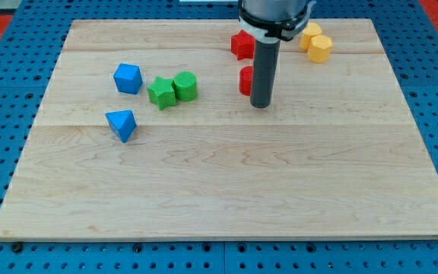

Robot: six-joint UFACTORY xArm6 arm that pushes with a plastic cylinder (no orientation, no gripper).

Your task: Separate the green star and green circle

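1. Blocks first: the green star [160, 92] and the green circle [185, 86] sat touching each other in the upper left-centre of the frame, star on the view's left, circle on the view's right and a hair higher.
2. My tip [261, 104] was down on the wooden board [226, 190], upper middle of the frame, well off to the view's right of the green pair and touching neither of them.
3. It's just a plain dark rod, so nothing on it spreads, presses together or pinches. It wasn't holding anything.
4. A red block [245, 80] was right at the rod's left edge, partly hidden behind it, so I couldn't tell its shape or whether they touched.
5. Another red block [242, 45], star-ish, sat further up near the top edge, also partly covered by the arm.
6. Blue cube [128, 78] was just left of the green star, and a blue triangular block [122, 124] sat below that, apart from both.
7. Two yellow blocks up in the top right: one [309, 34] just right of the arm, the other [321, 48] touching it on its lower right.
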